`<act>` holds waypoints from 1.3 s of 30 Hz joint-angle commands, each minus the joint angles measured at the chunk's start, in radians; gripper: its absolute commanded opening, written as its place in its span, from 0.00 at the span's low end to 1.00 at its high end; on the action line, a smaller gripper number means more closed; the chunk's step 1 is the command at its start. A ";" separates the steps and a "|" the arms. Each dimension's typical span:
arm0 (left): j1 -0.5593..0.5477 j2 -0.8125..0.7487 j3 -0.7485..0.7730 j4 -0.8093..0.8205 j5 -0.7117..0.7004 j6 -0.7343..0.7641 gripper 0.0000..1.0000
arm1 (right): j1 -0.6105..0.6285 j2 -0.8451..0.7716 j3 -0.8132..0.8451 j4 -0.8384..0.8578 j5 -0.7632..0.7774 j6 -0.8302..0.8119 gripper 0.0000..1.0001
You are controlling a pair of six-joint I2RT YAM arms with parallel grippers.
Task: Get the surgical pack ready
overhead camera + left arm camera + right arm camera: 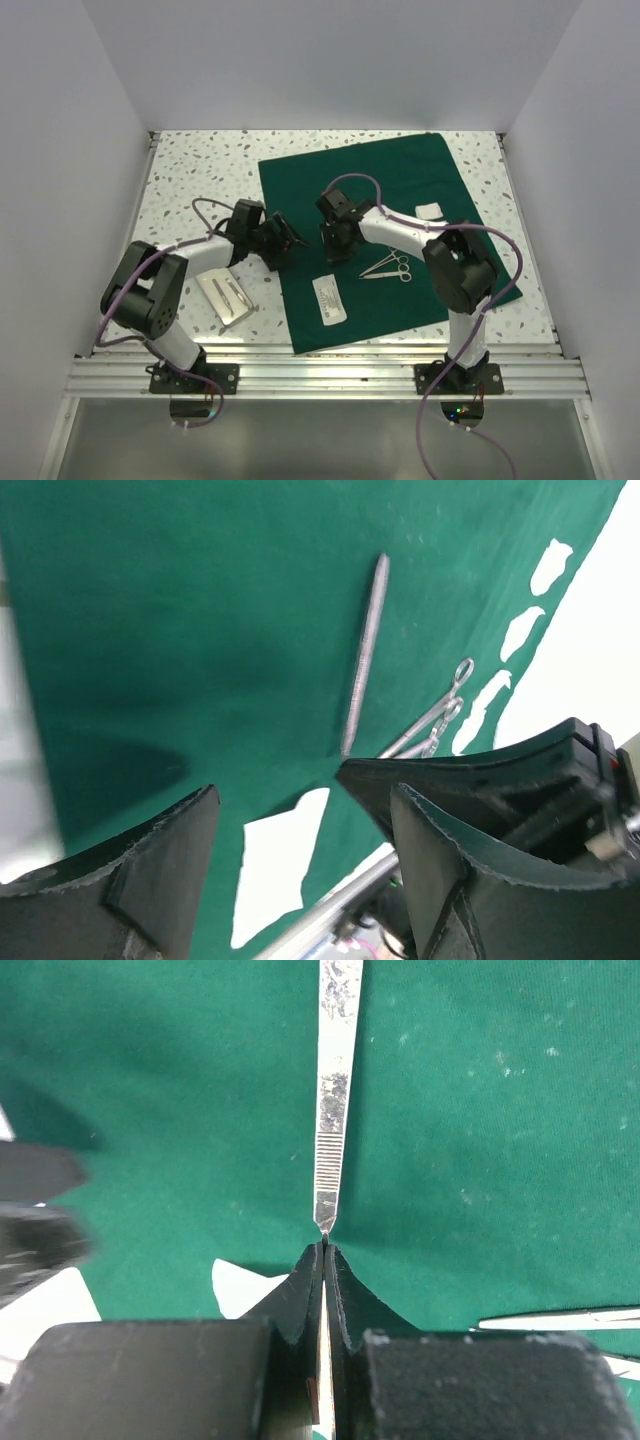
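Nearest me, the metal rail (330, 378) carries both arm bases. Just beyond it a flat metal tray (225, 297) lies on the bare speckled table (190, 170), left of the surgical pack (400, 170). The pack is spread as a broad green sheet across the middle and right, and the right arm hides part of its near-right side.

A packet (329, 300) sits on the sheet's near part. It carries dark print that is too small for me to read. Ring-handled forceps (388, 268) lie to its right.

The left gripper (305, 795) hangs released, fingers wide apart, over the sheet's left edge. The right gripper (325, 1248) is clenched on the near tip of a slim metal instrument (335, 1090), whose far end is cut off in the right wrist view. Farther back on the sheet lies a small white square (430, 210).
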 commanded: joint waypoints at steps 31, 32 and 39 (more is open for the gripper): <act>-0.084 0.179 0.189 0.063 0.008 -0.038 0.00 | -0.018 -0.176 -0.035 0.098 -0.188 0.030 0.31; -0.081 0.159 0.191 0.004 -0.010 0.009 0.00 | -0.030 -0.194 -0.037 0.086 -0.162 0.023 0.37; -0.070 -0.131 0.160 -0.299 -0.229 0.182 0.00 | -0.144 -0.362 -0.083 0.006 -0.125 -0.048 0.61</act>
